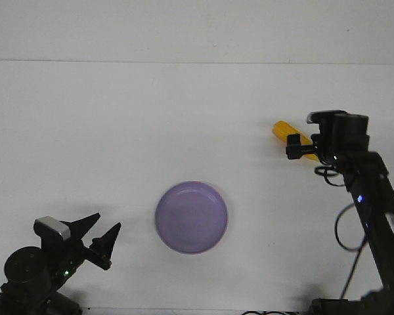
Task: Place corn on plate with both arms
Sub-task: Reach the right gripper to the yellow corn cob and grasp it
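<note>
With the corn [285,129] by our open right gripper [295,148] far right of the plate [191,217], left gripper [104,231] spread idle, we judged a level carry over the plate's centre best.

corn [284,129] half hidden by right claw [295,148] — its grip open

The table [118,118] is a plain white, matte surface that fills nearly the whole front view, with a faint horizontal line across its far part. The plate [191,217], round and lavender-purple with a raised rim, lies flat on it a little below the middle, nothing inside it. Well apart from the plate, toward the far right, the corn [285,130] shows as a yellow-orange cob; it rests on the surface
</note>
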Robot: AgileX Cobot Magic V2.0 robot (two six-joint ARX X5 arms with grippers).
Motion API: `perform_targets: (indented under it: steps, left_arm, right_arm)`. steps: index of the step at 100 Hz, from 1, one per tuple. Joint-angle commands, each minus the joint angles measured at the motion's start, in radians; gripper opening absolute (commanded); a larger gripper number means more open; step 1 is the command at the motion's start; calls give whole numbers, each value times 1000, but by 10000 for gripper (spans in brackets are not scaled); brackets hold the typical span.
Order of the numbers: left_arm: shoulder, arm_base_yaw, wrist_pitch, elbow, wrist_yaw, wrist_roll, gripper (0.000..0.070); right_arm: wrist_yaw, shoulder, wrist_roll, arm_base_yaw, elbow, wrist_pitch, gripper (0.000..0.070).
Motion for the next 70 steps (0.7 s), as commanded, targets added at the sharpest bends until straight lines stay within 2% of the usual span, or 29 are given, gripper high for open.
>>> perform_targets:
  steps: [1, 10, 21, 54, 59, 70]
  left_arm:
    - [1, -4, 6, 13, -2, -1, 428]
    - [1, -4, 4, 13, -2, -1, 428]
    - [1, -4, 3, 13, -2, -1, 428]
    - [1, -4, 0, 13, -5, -2, 428]
    - [1, -4, 0, 13, -5, -2, 428]
    - [1, -4, 0, 13, -5, -2, 428]
  right_arm:
    - [42, 140, -116, 6, 113, -51, 620]
    - [71, 275, -149, 10, 220, -104, 620]
    - [89, 385, -172, 10, 291, -106, 620]
    - [129, 494, -197, 18, 304, -47, 612]
    - [132, 497, -197, 18, 304, -34, 586]
    - [153, 502, -196, 18, 304, -28, 454]
